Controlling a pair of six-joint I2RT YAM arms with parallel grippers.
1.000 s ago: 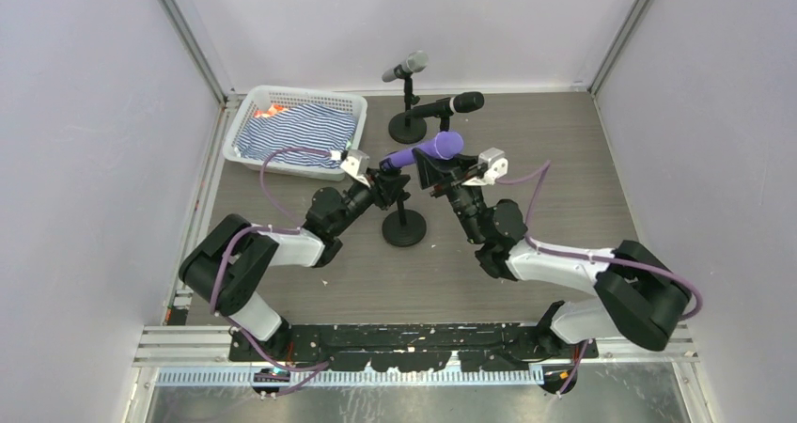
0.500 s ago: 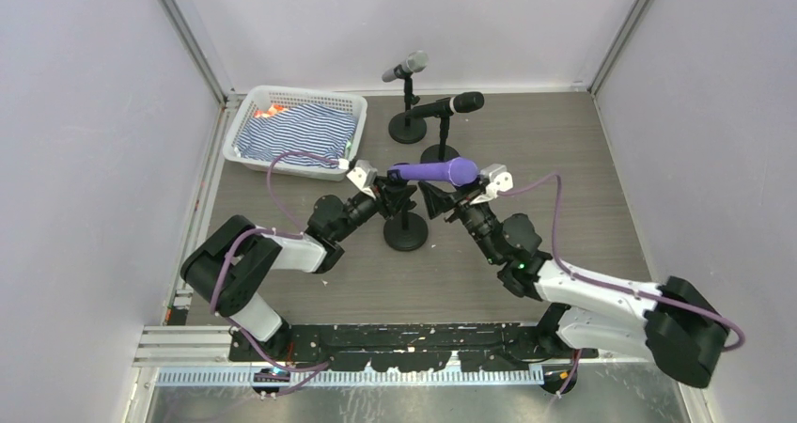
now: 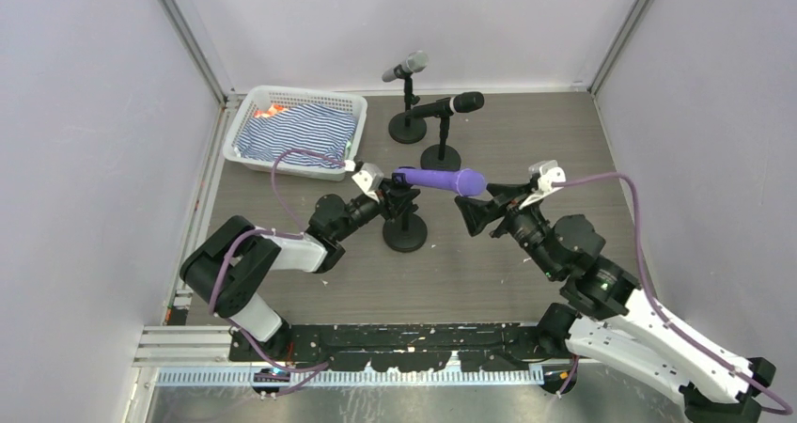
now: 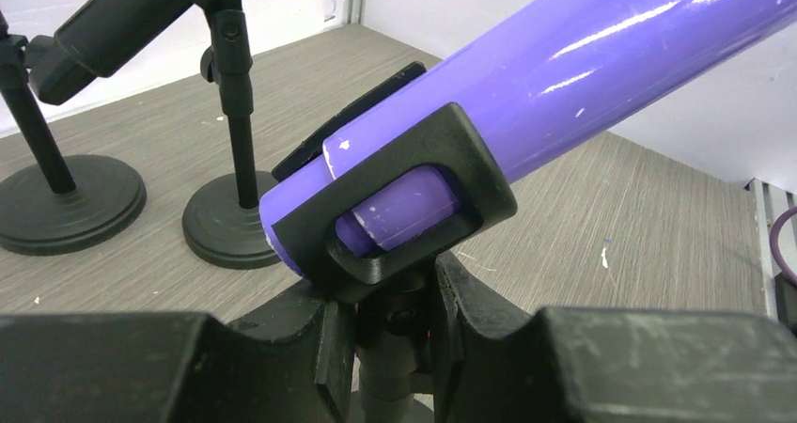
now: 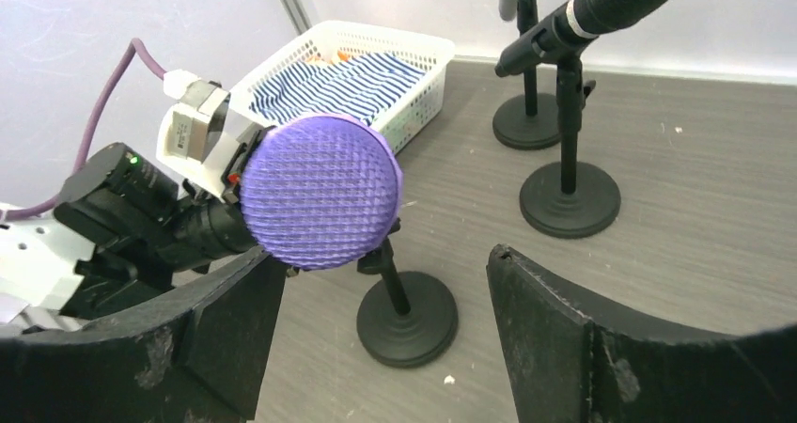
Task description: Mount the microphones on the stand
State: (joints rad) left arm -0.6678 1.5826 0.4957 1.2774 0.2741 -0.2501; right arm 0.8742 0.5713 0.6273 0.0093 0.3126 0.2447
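Purple microphone [image 3: 437, 177] lies in the clip [image 4: 475, 164] of the black stand [image 3: 405, 232] mid-tabletop [image 3: 601, 132]. Its long axis is near level, with the mesh head pointing to 3 o'clock. The left gripper [image 3: 395, 200] jaws pinch the stand's post just beneath the clip. The right gripper [image 3: 475, 211], jaws wide and empty, sits apart at 4 o'clock of the head.

The microphone [image 3: 440, 179] lies clipped on the near stand [image 3: 405, 231], the basket [image 3: 305, 92] behind to its left.
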